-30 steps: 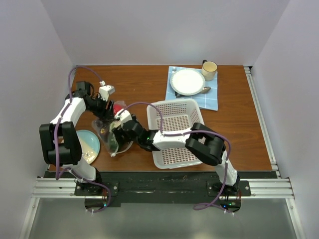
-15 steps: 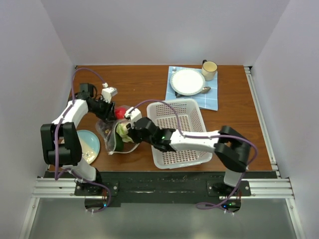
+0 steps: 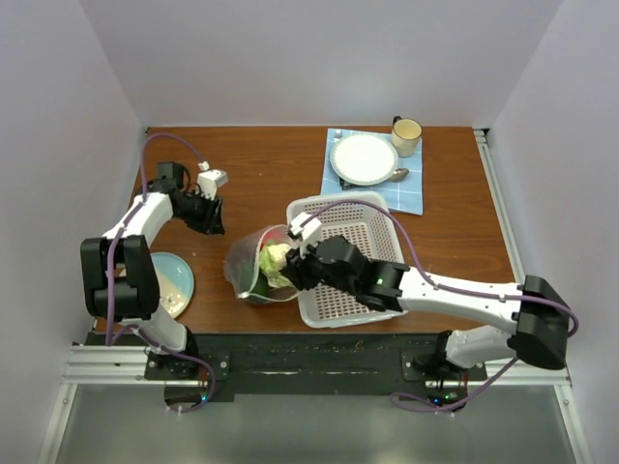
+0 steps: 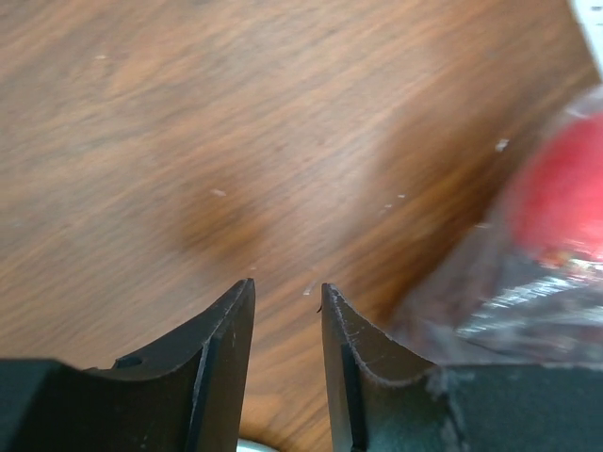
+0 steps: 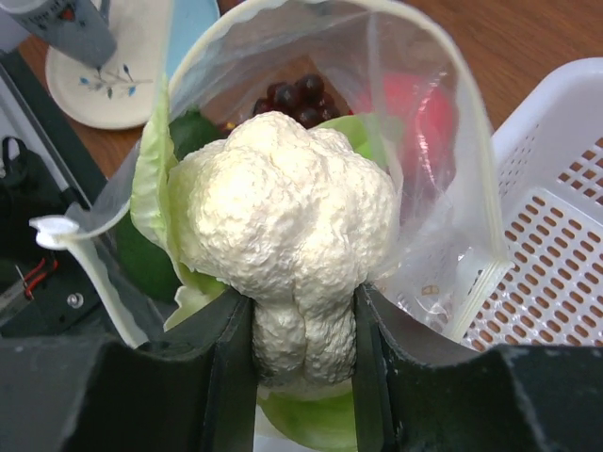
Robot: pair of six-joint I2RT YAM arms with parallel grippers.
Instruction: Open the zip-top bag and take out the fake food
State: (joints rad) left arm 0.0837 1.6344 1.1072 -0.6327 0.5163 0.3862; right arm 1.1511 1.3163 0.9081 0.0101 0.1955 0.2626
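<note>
My right gripper (image 5: 303,297) is shut on the stalk of a cream-white lumpy fake food piece (image 5: 283,217) with pale green leaves. It sits at the open mouth of the zip-top bag (image 5: 452,141), whose rim loops around it. Deeper in the bag lie a red fruit (image 5: 424,122), dark purple-brown pieces (image 5: 292,94) and a dark green piece (image 5: 141,254). From above, the bag (image 3: 247,263) and right gripper (image 3: 290,269) are just left of the basket. My left gripper (image 4: 285,287) hangs over bare wood, narrowly open and holding nothing, the bag (image 4: 528,282) to its right.
A white perforated basket (image 3: 348,256) stands right of the bag, touching it. A pale blue saucer (image 3: 174,280) lies at the near left. On a blue cloth (image 3: 411,198) at the back right are a white plate (image 3: 365,158), a cup (image 3: 406,133) and a spoon.
My right arm drew back toward the basket with the cream-white piece, dragging the bag along. The left gripper no longer touches the bag and its jaws have narrowed.
</note>
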